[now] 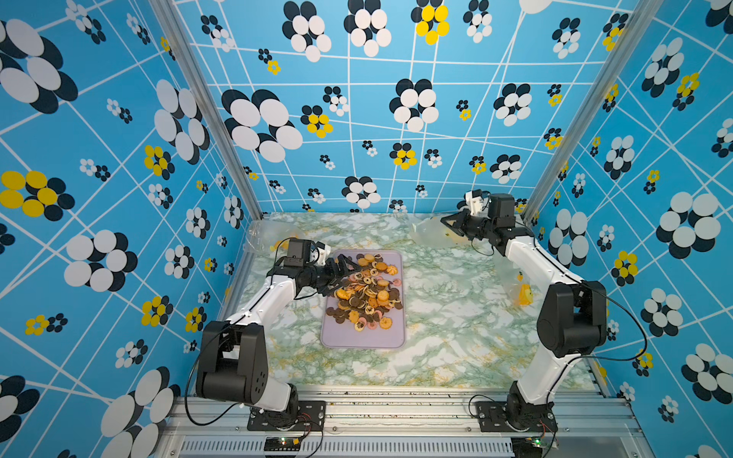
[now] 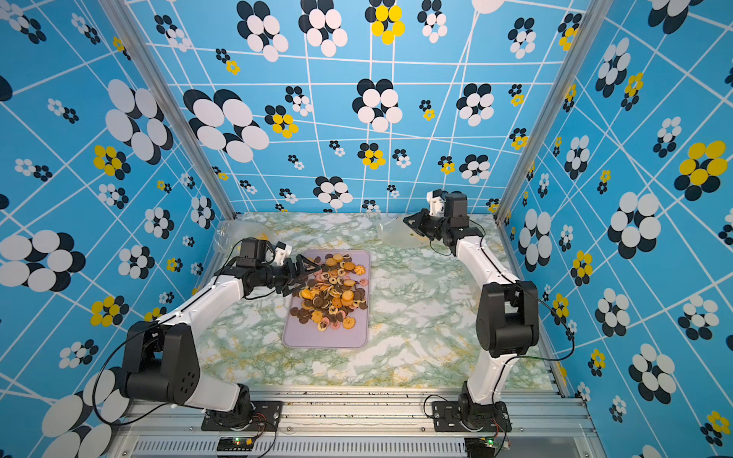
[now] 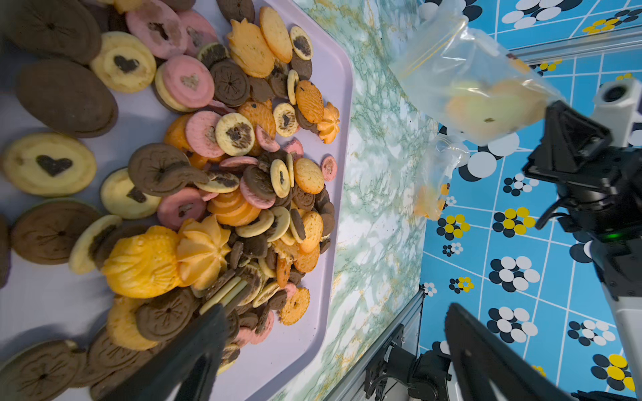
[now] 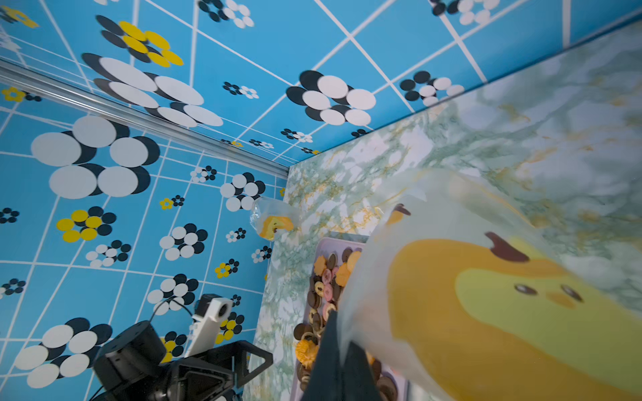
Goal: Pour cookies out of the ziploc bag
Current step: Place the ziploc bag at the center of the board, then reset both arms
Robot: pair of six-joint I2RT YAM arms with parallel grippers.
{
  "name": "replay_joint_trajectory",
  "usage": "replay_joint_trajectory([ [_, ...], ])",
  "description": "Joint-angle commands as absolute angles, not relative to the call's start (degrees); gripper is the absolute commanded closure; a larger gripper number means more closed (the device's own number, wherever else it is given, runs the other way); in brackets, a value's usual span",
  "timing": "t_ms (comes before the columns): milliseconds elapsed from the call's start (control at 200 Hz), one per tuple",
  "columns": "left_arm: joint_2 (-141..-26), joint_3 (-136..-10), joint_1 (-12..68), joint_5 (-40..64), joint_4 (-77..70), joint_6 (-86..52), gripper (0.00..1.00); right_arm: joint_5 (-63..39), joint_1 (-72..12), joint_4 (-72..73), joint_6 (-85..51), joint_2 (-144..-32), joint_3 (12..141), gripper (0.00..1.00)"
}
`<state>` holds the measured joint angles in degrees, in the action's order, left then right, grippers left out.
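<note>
The cookies [image 1: 367,293] lay heaped on the tray [image 1: 363,339] in the middle of the tabletop [image 1: 456,325], so by my reckoning the pour was done. A few sat close to the tray's right rim.

The left claw [image 1: 343,276] hung with its jaws wide apart and nothing between them, well above the left side of the pile. The right claw [image 1: 450,226] was pinched shut on the bag [image 1: 426,234], well away near the far right corner. I could not tell whether the film touched the tabletop. Through the plastic a yellow piece [image 4: 503,312] with a face print showed, and I saw no cookies with it.

Two spare bags lay at the walls, one in the far left corner [image 1: 263,234] and one by the right arm [image 1: 519,285].

Trouble could come from the left claw first. It hung clear of the heap, but a sideways move lower down would likely plough cookies over the shallow rim onto the tabletop. The loose pile would slide easily. If the right arm swung back across the tray, the limp bag could drag through the top cookies. A weak pinch on thin film might also let the bag slip.
</note>
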<state>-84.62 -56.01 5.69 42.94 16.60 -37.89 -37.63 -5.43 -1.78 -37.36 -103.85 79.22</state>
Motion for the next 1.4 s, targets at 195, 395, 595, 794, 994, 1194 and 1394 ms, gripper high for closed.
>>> replay_joint_trajectory([
  [195,-80.9,-55.5,5.3,32.5,24.5,-31.3,0.0,-30.1,-5.8,4.5,-33.9,-90.3,53.5,0.77],
  [395,-76.4,-53.9,5.7,22.1,22.0,-27.2,0.01,-17.7,-6.1,-1.5,-29.2,-78.0,44.5,0.01],
  [595,-77.0,-56.8,4.5,12.4,25.2,-24.6,0.01,-1.2,-6.1,-5.3,-25.8,-65.5,39.0,0.01],
  [794,-80.3,-57.9,-0.4,20.4,20.7,-20.0,0.01,10.7,-6.0,-9.2,-22.2,-62.9,41.3,0.01],
  [994,-75.0,-43.1,-3.5,14.5,-5.9,-10.7,0.0,15.2,-6.0,13.6,-13.3,-60.5,31.6,0.01],
  [1194,-76.0,-30.1,-2.6,8.0,-26.7,-3.2,0.01,20.7,-5.7,35.6,-2.8,-61.0,19.8,0.01],
  [1394,-86.7,-27.3,-1.7,3.6,-42.2,-2.2,0.01,17.8,-4.6,49.2,-0.1,-72.3,16.6,0.01],
])
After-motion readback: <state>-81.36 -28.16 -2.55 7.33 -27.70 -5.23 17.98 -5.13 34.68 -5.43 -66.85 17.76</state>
